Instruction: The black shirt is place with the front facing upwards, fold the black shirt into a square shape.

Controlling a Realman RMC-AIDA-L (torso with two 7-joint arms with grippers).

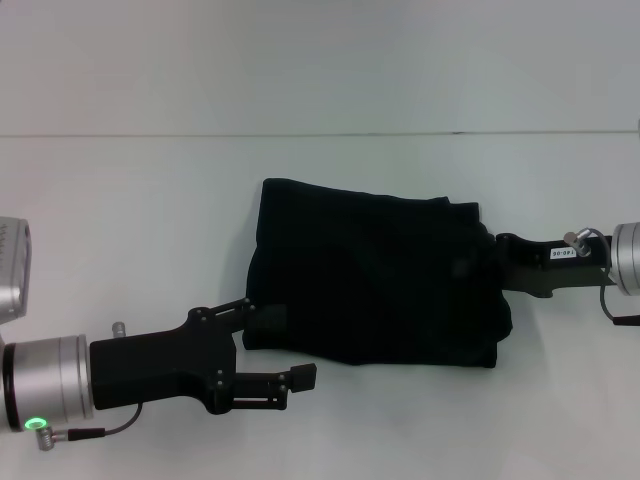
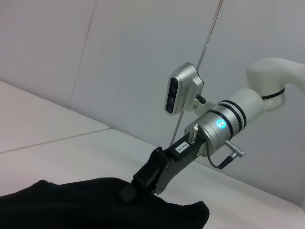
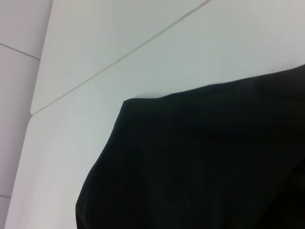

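The black shirt (image 1: pixel 375 275) lies folded into a compact block. The left gripper (image 1: pixel 268 345) spreads open at its near corner. The right gripper (image 1: pixel 497 250) pins the opposite edge; its grip cannot be judged.

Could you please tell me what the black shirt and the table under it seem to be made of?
The black shirt looks like soft matte cloth: it lies folded in limp layers with rounded, rumpled edges and no shine. The table looks like a hard, smooth white board, probably laminate or painted panel, with a thin seam across it.
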